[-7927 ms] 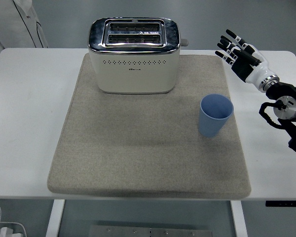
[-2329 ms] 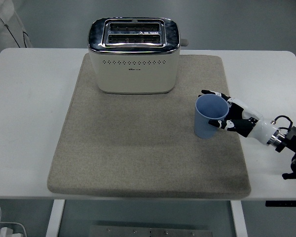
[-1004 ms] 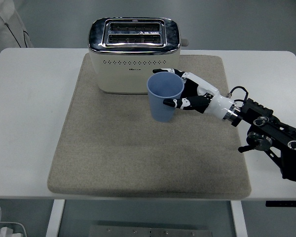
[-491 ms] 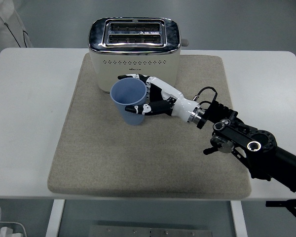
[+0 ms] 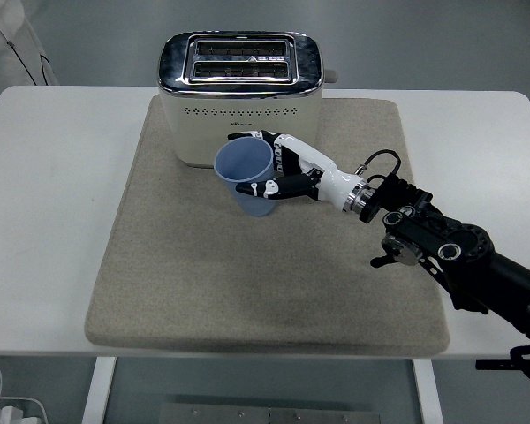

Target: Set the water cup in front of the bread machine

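Observation:
A light blue water cup [image 5: 247, 175] is upright over the grey mat [image 5: 194, 274], just in front of the cream and chrome bread machine [image 5: 239, 99] at the mat's far edge. My right hand [image 5: 283, 173] is shut on the cup, its fingers wrapped round the cup's right side. I cannot tell whether the cup's base touches the mat. The right arm [image 5: 442, 252] reaches in from the right edge. The left arm is out of view.
The mat covers the middle of the white table [image 5: 44, 221]. A person's white sleeve [image 5: 4, 35] shows at the top left corner.
My right hand took hold of the cup at the mat's right side and carried it left to the front of the bread machine. In the last half second it shifted slightly right.

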Motion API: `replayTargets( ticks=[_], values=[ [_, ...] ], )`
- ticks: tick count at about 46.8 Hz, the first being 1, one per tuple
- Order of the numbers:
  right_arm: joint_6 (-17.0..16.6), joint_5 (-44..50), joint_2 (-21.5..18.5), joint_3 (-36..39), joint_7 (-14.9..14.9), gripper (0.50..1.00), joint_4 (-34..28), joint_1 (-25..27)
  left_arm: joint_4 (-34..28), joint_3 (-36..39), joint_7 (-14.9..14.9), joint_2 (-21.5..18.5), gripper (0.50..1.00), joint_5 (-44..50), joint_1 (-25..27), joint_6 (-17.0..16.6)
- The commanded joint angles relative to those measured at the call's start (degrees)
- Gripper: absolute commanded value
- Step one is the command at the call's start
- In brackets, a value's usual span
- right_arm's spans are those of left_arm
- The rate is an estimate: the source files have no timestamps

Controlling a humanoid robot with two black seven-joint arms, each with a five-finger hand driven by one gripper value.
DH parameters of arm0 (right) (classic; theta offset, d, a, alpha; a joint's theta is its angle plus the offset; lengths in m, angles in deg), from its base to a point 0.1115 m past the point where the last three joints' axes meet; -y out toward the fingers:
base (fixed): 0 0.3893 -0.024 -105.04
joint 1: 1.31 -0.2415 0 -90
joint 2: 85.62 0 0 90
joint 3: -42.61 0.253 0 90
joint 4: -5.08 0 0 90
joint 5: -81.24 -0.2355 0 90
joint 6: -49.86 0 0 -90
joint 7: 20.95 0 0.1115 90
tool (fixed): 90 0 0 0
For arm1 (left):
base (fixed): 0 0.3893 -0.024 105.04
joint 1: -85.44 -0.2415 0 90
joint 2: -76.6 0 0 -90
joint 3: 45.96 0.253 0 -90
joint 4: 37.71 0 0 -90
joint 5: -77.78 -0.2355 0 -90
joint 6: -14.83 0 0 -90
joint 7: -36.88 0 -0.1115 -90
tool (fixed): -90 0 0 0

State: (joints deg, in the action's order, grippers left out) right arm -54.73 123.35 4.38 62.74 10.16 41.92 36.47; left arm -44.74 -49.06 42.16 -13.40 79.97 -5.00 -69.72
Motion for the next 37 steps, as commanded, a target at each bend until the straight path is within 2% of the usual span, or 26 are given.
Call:
replayTargets(
  ticks=[1,19,37],
  values=[
    [0.00,-0.01,0.00,-0.18,0.01,0.746,0.07,0.19,0.00,0.02,0.00,0.00,1.000,0.01,0.00,0.00],
    [-0.09,-0.53,0.00,0.35,0.10,0.772,0.86,1.51,0.00,0.02,0.00,0.00,1.000,0.01,0.00,0.00],
    [0.79,-0.88,0.00,0.79,0.10,0.860,1.74,3.09,0.00,0.02,0.00,0.00,1.000,0.01,0.00,0.00]
  ],
)
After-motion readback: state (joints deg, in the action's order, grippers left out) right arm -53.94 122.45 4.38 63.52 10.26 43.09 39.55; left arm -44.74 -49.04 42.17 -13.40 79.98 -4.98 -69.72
